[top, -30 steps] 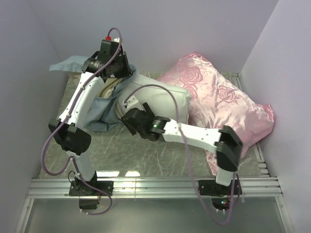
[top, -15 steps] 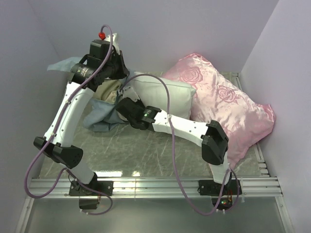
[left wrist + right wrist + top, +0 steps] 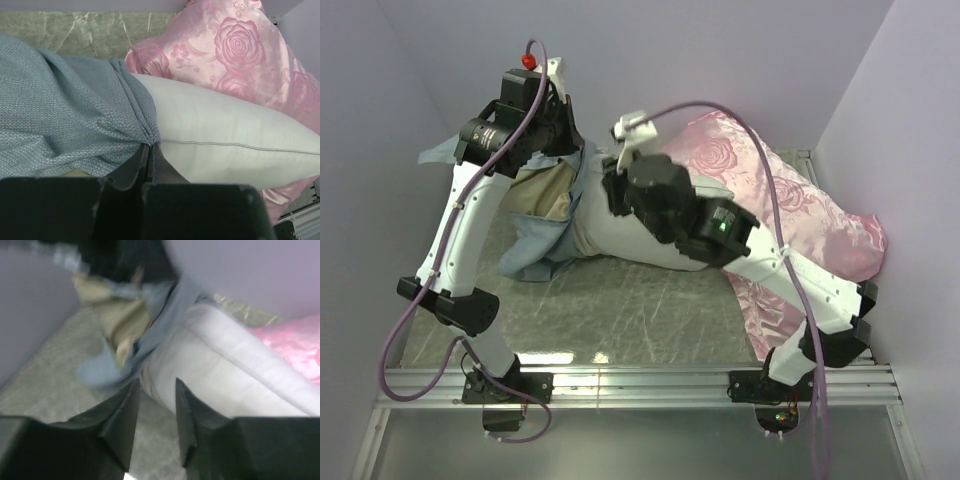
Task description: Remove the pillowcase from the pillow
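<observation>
The grey-blue pillowcase [image 3: 535,240] with its beige side [image 3: 120,330] hangs bunched at the back left, still around the left end of the white pillow [image 3: 630,240]. My left gripper [image 3: 565,145] is raised there, shut on a pinched fold of the pillowcase [image 3: 60,115] at its tips [image 3: 150,145], right beside the pillow's seam [image 3: 225,135]. My right gripper [image 3: 613,195] hovers above the pillow. In the right wrist view its jaws [image 3: 156,385] stand partly open with only table between them, and the pillow's end [image 3: 225,370] lies just beyond the tips.
A shiny pink rose-patterned pillow [image 3: 790,210] lies at the back right, pressed against the white pillow [image 3: 225,45]. Lilac walls close in the left, back and right sides. The grey-green marbled table surface [image 3: 620,300] shows in front of the pillows.
My right arm has lifted from low beside the pillow to high above it, and its jaws closed and then partly reopened. My left gripper drew the pillowcase back and left, baring more pillow.
</observation>
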Robot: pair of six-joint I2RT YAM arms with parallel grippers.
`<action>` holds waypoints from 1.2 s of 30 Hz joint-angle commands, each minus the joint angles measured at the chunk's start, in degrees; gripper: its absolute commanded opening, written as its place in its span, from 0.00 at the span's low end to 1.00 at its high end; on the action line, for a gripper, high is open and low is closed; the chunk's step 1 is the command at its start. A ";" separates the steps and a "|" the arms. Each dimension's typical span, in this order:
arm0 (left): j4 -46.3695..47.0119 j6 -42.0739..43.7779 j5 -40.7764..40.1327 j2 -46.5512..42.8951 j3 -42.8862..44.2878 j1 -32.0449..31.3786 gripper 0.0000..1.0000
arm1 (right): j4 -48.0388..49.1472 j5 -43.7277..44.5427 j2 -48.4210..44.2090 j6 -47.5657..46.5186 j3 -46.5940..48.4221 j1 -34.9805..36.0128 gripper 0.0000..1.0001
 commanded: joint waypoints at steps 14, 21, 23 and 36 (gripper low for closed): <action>5.63 -0.69 2.58 -1.76 1.14 -0.60 0.00 | 32.33 -2.10 13.70 12.98 -27.68 4.59 0.70; 6.08 -0.16 2.75 -2.81 -0.53 -0.60 0.00 | 31.82 1.16 20.64 15.53 -23.13 3.71 0.72; 5.90 -0.07 3.10 -2.81 -0.27 -0.60 0.00 | 32.86 0.99 23.19 14.57 -22.41 3.79 0.71; 7.48 1.78 1.35 -4.75 -3.69 -0.60 0.01 | 30.24 6.09 15.84 15.80 -21.97 3.44 0.00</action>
